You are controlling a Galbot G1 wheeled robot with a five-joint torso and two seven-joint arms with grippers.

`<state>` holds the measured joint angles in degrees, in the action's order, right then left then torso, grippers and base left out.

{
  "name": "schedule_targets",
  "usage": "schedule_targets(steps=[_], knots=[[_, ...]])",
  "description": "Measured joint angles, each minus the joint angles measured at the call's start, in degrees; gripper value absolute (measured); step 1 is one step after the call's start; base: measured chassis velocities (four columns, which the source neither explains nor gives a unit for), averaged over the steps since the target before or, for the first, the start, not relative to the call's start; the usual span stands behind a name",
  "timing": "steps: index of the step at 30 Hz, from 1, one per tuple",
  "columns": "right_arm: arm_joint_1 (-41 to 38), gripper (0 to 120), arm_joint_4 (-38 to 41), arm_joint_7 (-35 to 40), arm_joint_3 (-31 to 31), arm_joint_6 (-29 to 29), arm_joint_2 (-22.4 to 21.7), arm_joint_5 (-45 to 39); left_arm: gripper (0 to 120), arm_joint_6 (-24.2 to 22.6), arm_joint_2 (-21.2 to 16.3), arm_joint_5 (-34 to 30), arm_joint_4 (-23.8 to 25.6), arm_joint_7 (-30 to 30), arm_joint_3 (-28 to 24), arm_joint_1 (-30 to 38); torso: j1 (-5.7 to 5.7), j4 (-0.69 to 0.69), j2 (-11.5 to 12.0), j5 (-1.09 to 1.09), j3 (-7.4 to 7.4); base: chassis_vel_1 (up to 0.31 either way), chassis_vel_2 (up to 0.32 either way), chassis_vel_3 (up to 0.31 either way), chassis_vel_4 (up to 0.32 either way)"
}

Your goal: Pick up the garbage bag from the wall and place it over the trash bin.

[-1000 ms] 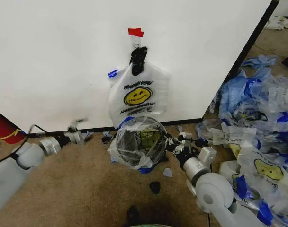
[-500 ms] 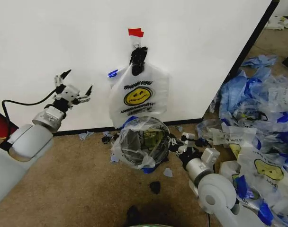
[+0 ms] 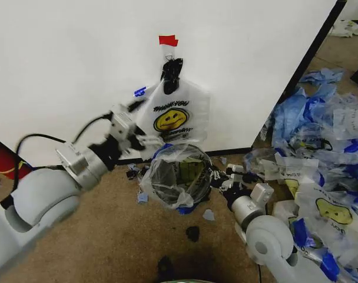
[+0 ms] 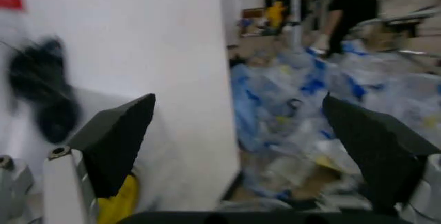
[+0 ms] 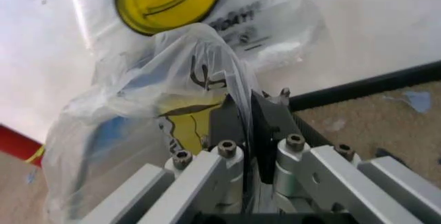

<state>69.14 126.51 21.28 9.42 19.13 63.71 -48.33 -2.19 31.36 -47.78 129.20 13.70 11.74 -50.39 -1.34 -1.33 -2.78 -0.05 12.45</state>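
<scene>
The garbage bag, clear plastic with blue tape strips, lies draped over the black trash bin on the carpet at the foot of the wall. My right gripper is at the bin's right rim. In the right wrist view it is shut on the bag's film. A second white smiley bag hangs above from a black clip. My left gripper is raised just left of that hanging bag, blurred; in the left wrist view it is open, with the clip beside one finger.
A red cylinder stands at the far left by the wall. A heap of white and blue bags covers the floor on the right. Dark scraps lie on the carpet in front of the bin. Red tape marks the wall hook.
My left arm rose from low on the left, then swung right to the hanging bag. The right gripper stayed at the bin's rim, holding the bag.
</scene>
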Motion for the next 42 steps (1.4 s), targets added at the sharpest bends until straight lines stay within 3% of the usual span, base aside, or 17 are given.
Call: schedule_targets(steps=[4, 8, 15, 30, 34, 42], knots=[[-0.9, 0, 0.4, -1.5, -1.1, 0.1, -1.7, 1.7, 93, 0.8, 0.6, 0.0, -4.7, 5.2, -2.6, 0.0, 0.0, -0.01, 0.0, -0.02, 0.0, 0.0, 0.0, 0.0, 0.0], [-1.7, 0, 0.4, -4.0, -1.9, -0.4, -3.8, 4.4, 82, 1.2, 0.9, 3.1, -7.7, 6.6, -6.1, 0.1, 0.0, -0.02, 0.0, -0.02, 0.0, 0.0, 0.0, 0.0, 0.0], [-2.1, 0, 0.6, -7.2, -3.0, -1.8, -5.7, 8.5, 53, 2.5, 1.5, 11.5, -11.9, 7.3, -11.6, -0.7, 0.0, -0.01, 0.0, 0.0, 0.0, 0.0, 0.0, 0.0, 0.0], [0.4, 0, 0.4, -9.3, -2.9, -3.5, -5.5, 10.7, 2, 5.0, 0.7, 20.6, -15.8, 5.8, -12.5, -0.5, 0.0, -0.02, 0.0, -0.01, 0.0, 0.0, 0.0, 0.0, 0.0], [0.4, 0, -0.2, -10.0, -2.9, -4.1, -5.4, 12.1, 0, 1.4, -0.1, 24.2, -15.4, -0.9, -12.5, -0.7, 0.0, -0.02, 0.0, 0.0, 0.0, 0.0, 0.0, 0.0, 0.0], [0.6, 0, -0.3, -10.3, -2.8, -4.3, -5.4, 12.7, 0, 0.1, 0.1, 25.1, -13.5, -2.3, -13.1, -2.3, 0.0, -0.02, 0.0, -0.01, 0.0, 0.0, 0.0, 0.0, 0.0]])
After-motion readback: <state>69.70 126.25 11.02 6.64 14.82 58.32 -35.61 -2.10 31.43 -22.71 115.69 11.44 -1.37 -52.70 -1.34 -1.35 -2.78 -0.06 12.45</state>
